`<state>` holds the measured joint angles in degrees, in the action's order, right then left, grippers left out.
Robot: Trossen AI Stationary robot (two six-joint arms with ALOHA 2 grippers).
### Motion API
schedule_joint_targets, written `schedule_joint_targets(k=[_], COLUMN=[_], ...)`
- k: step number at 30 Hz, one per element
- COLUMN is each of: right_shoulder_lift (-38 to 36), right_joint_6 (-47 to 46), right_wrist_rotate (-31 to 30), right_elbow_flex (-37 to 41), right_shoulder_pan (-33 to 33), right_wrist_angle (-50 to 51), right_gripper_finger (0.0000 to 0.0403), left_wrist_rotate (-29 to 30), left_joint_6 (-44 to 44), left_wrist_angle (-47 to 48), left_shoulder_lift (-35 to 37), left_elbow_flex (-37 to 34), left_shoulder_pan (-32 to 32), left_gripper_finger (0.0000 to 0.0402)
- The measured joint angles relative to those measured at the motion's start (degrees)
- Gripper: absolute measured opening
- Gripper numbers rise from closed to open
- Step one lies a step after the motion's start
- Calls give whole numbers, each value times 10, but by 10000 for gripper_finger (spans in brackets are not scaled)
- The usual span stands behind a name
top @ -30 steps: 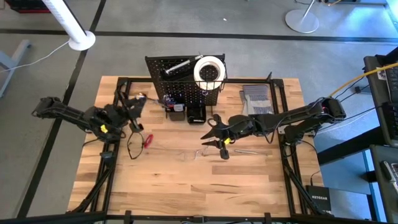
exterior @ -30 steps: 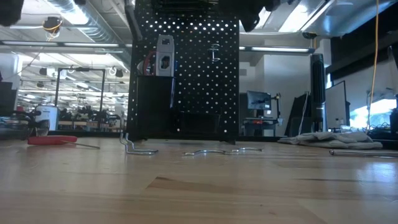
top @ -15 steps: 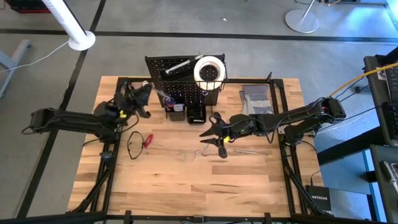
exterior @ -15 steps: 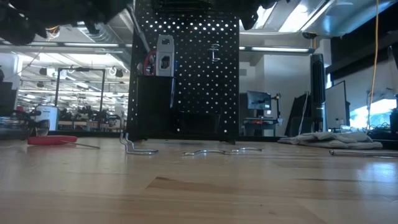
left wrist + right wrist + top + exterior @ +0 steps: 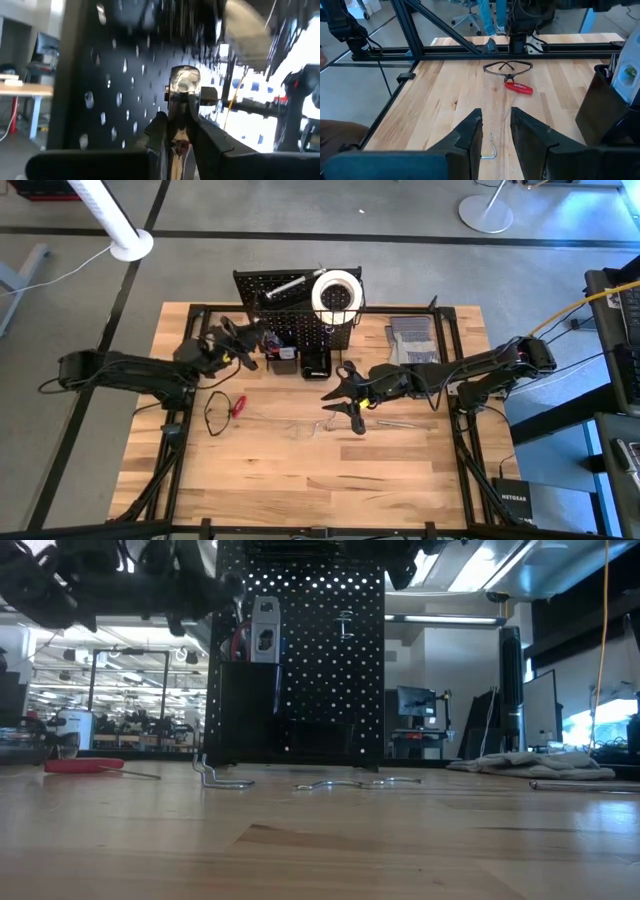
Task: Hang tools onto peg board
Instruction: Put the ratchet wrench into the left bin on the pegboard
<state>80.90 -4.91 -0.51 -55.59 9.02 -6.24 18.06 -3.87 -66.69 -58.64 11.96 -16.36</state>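
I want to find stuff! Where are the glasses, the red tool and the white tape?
glasses [image 5: 507,66], right wrist view, on the nose bridge.
red tool [image 5: 518,88], right wrist view, middle of its handle.
white tape [image 5: 336,291], high view, on the roll's white ring.

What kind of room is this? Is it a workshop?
Probably a big robot lab or open workshop hall. A wooden work table holds a black peg board with tools, and behind it are ceiling ducts, rows of desks and computer screens.
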Motion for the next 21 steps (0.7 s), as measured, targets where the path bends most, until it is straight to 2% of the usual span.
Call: schedule_joint_targets(k=[14,17,21], right_shoulder_lift=[31,31,31], right_joint_6=[-14,-14,-15], right_wrist_rotate=[0,0,1], right_elbow_flex=[0,0,0], right_shoulder_pan=[0,0,0], right_wrist_angle=[0,4,9], right_gripper_finger=[104,104,104], left_wrist_rotate=[-2,1,0], left_joint_6=[-15,-13,-13], left_wrist_angle=[9,5,15], left_shoulder_lift=[-111,-119,-101], left_elbow_flex=[2,3,2], left_shoulder_pan=[-19,-19,-19], left_gripper_finger=[53,76,134])
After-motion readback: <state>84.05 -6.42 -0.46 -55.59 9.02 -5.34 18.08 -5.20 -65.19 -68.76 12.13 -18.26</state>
